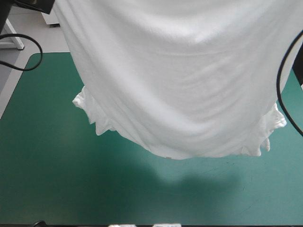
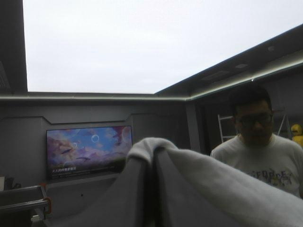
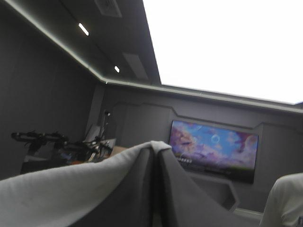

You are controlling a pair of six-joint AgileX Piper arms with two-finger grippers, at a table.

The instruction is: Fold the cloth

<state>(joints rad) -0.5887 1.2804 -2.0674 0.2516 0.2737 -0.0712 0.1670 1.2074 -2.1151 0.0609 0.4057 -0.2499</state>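
T-shirt: the T-shirt [image 1: 180, 85] is lifted and hangs as one broad white sheet over the middle and far part of the table, its upper part running out of the high view.
Left gripper: in the left wrist view the left gripper [image 2: 154, 158] is raised and looks level into the room. Its black fingers meet in one pointed arch, clamped on the T-shirt, with cloth draped over the tip and falling to both sides.
Right gripper: the right gripper [image 3: 155, 158] is raised likewise, its fingers pressed together on the T-shirt, cloth folded over their tip.
In the way: nothing lies on the cover [image 1: 57, 179] except the T-shirt's shadow [image 1: 189, 184]. The sheet hides the table's middle and most of its far edge from the high view.
Sleeves: the left sleeve [image 1: 92, 111] and the right sleeve [image 1: 267, 130] bunch at the two sides, behind the sheet. Whether they touch the cover I cannot tell.
Edges and room: bare cover runs along the whole near edge and up the left side to the far-left corner. On the right only a narrow strip shows.
Direction: the T-shirt's width runs left to right across the table. Its curved neck and shoulder edge is lowest, toward the near edge, the shadow apart from it.
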